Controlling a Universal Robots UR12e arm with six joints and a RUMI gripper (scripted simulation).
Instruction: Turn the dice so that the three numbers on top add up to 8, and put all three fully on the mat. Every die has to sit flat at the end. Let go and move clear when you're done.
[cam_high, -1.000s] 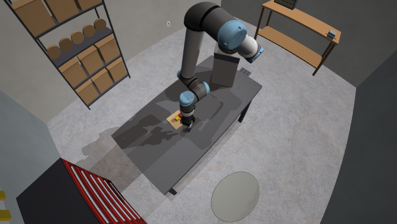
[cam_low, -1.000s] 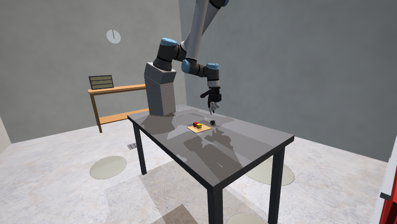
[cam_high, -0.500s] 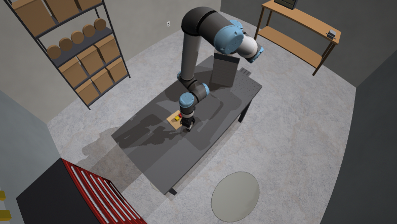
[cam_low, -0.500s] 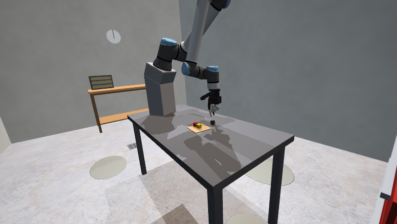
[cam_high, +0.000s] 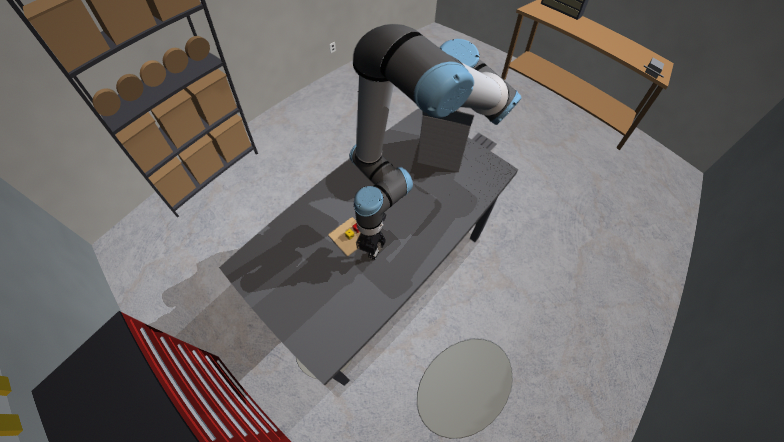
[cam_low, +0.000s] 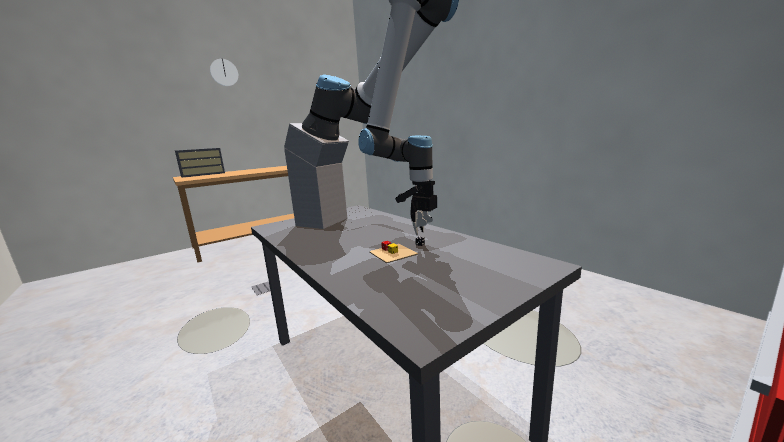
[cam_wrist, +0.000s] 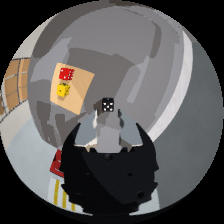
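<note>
On the dark table (cam_low: 494, 285), just off the mat's edge, sits the black die (cam_wrist: 108, 104), flat, with white pips on its upward face; the wrist view suggests five, though the pips are too small to count with confidence. It rests on bare tabletop, apart from the tan mat (cam_wrist: 80, 90) and not touching it. In the exterior view the black die (cam_low: 420, 241) lies to the right of the mat (cam_low: 403, 254), directly below the gripper.

Two dice lie on the mat: the red die (cam_wrist: 66, 74) and the yellow die (cam_wrist: 63, 90), side by side and close together, both flat and inside the mat's border. From the side, the red die (cam_low: 385, 244) is behind and the yellow die (cam_low: 393, 248) in front, seemingly touching. Their pip counts cannot be read.

Above the black die hangs the gripper (cam_low: 420, 222), pointing straight down, its fingertips above the die and clear of it. Its jaws stand at a narrow gap with nothing between them. In the wrist view the gripper (cam_wrist: 107, 119) frames the black die just beyond its tips.

From the top view, the gripper (cam_high: 371, 248) sits at the mat's (cam_high: 340, 236) edge, midway along the table (cam_high: 329, 329).
</note>
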